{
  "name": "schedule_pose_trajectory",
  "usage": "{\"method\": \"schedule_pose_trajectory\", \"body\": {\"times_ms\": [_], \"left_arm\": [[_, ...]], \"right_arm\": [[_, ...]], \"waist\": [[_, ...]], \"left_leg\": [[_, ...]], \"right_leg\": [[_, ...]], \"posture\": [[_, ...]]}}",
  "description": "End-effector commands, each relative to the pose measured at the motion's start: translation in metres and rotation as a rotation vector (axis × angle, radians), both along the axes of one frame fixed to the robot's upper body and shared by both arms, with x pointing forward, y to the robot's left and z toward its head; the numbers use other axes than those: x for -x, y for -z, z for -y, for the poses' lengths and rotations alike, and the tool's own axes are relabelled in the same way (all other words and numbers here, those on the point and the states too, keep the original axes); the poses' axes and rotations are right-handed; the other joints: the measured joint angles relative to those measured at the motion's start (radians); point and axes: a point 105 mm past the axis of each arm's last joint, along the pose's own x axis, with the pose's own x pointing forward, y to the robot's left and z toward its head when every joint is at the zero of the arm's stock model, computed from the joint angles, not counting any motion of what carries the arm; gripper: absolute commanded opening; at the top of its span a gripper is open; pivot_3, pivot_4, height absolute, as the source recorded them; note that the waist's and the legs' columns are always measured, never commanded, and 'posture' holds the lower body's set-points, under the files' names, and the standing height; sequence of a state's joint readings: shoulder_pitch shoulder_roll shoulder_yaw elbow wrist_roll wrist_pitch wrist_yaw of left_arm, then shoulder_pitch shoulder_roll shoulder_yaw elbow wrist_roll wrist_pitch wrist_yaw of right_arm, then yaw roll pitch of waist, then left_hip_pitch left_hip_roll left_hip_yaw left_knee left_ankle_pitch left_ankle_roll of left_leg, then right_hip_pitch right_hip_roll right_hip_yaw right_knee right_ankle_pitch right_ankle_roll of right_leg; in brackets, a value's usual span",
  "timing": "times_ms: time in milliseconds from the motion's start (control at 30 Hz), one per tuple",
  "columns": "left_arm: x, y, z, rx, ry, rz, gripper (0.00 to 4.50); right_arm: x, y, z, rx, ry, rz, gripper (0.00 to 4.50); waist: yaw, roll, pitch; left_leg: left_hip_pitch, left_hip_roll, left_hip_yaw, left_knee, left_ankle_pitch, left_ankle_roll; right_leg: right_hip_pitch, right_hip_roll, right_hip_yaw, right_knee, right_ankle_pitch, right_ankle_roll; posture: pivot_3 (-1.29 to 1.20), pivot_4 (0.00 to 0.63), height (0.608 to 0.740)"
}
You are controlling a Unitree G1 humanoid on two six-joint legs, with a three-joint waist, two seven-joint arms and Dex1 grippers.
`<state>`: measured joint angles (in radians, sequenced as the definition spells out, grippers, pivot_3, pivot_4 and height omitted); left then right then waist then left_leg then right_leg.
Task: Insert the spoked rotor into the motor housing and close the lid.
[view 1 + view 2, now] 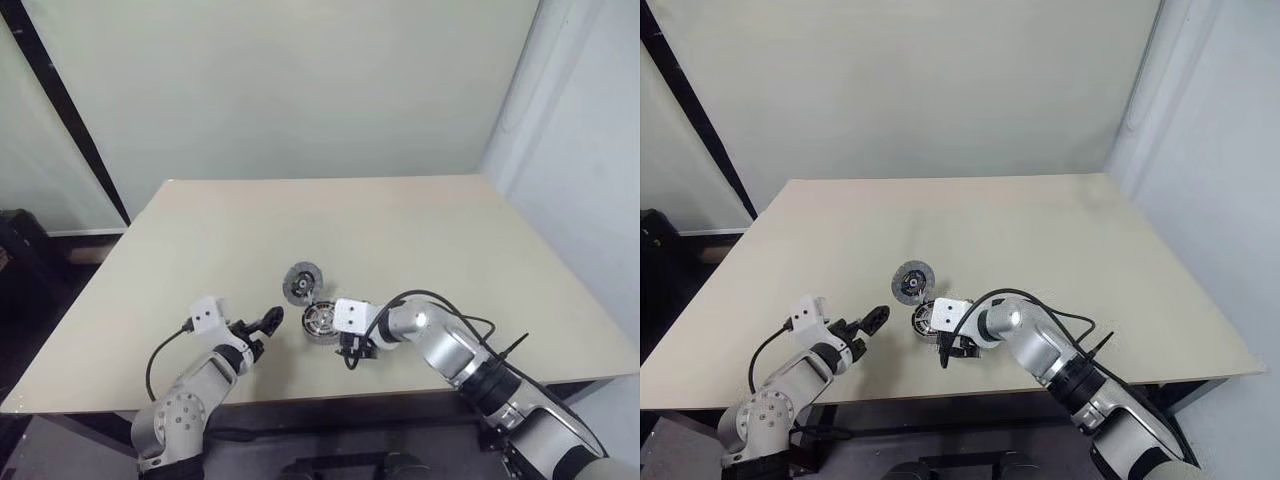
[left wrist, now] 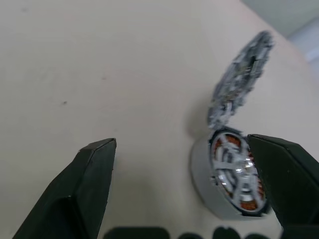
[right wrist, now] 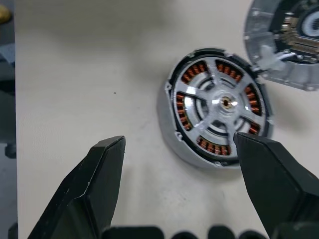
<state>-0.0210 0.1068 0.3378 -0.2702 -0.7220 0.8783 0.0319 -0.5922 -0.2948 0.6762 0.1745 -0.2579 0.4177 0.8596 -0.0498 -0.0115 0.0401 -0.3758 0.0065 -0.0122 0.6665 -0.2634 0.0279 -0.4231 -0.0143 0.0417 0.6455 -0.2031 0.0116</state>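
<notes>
Rotor seated, lid open: motor assembly at the near middle of the counter

Motor housing (image 3: 217,107): short silver cylinder resting on the beige counter (image 1: 400,230), near its front edge and between the two arms. Copper windings show in a ring inside the rim. Spoked rotor (image 3: 225,102): appears already seated in the housing, its silvery spokes and hub lying flush across the windings. Lid (image 1: 299,283): round disc joined to the housing at one edge, standing open and tilted away on the far side.

Left gripper (image 1: 262,325): fingers (image 2: 89,179) spread wide, holding nothing, just beside the housing on its left. Right gripper (image 3: 179,189): fingers wide apart and empty, close over the housing from the right, one finger near its rim.

Step in hand, as judged: closing the lid. Recommended handling: steady the housing wall with one gripper so it does not slide on the smooth counter; bring the other finger behind the raised lid edge and push it over along its hinge line, not sideways. Press down evenly at the end. Risk: lid catching on a rotor spoke if the rotor sits proud.
</notes>
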Motion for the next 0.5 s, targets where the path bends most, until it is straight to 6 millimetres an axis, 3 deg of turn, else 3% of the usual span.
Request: {"method": "schedule_pose_trajectory", "body": {"times_ms": [33, 333, 400, 500], "left_arm": [[-0.004, -0.008, 0.004, 0.013, -0.006, 0.028, 3.26], [-0.004, -0.004, 0.003, 0.008, -0.052, -0.001, 0.05], [-0.004, -0.004, 0.002, 0.006, -0.052, -0.001, 0.05], [-0.004, -0.003, 0.001, -0.002, -0.059, -0.004, 0.0]], "right_arm": [[-0.008, -0.008, -0.006, 0.018, -0.031, 0.062, 3.83], [-0.018, 0.004, -0.004, 0.092, -0.034, 0.095, 3.83], [-0.019, 0.006, -0.004, 0.095, -0.034, 0.095, 3.83], [-0.02, 0.009, -0.004, 0.099, -0.031, 0.1, 3.19]], "waist": [[0.0, 0.0, 0.0], [0.0, 0.0, 0.0], [0.0, 0.0, 0.0], [0.0, 0.0, 0.0]], "left_leg": [[0.0, 0.0, 0.0, 0.0, 0.0, 0.0], [0.0, 0.0, -0.001, 0.001, 0.0, 0.0], [0.0, 0.0, -0.001, 0.001, 0.0, 0.0], [0.0, 0.0, -0.001, 0.001, 0.0, 0.0]], "right_leg": [[0.0, 0.0, 0.0, 0.0, 0.0, 0.0], [0.001, 0.0, 0.0, 0.0, 0.0, 0.0], [0.001, 0.0, 0.0, 0.0, 0.0, 0.0], [0.001, 0.0, 0.0, 0.0, 0.0, 0.0]], "posture": [[0.0, 0.0, 0.74], [0.0, 0.0, 0.74], [0.0, 0.0, 0.74], [0.0, 0.0, 0.74]]}}
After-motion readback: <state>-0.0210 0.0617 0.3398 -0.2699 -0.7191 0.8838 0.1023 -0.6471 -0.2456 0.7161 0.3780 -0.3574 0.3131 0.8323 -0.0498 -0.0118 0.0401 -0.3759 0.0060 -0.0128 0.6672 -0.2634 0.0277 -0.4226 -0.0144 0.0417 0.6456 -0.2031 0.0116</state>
